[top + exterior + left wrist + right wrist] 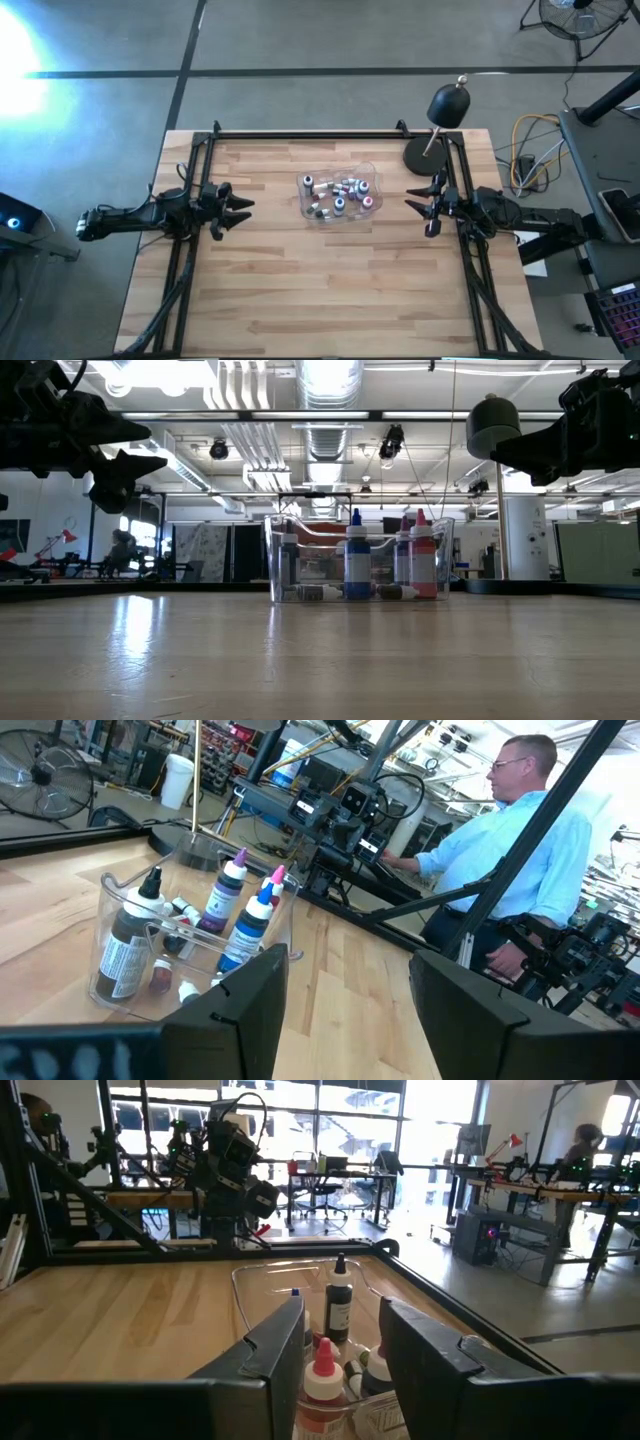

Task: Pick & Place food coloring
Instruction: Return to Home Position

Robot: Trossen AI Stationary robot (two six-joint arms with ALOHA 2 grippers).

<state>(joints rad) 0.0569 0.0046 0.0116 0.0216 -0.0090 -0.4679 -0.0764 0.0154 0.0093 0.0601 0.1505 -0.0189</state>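
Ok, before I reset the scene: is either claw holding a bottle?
No, the left claw and right claw both hang open and empty, with the food coloring bottles inside the clear tub.

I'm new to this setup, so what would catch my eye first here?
A clear tub at the table's middle, holding a cluster of small food coloring bottles. The left gripper and right gripper hang open on either side of it. A black dome lamp stands at the far right corner.

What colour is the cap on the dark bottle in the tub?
Black cap, clearest in the left wrist view.
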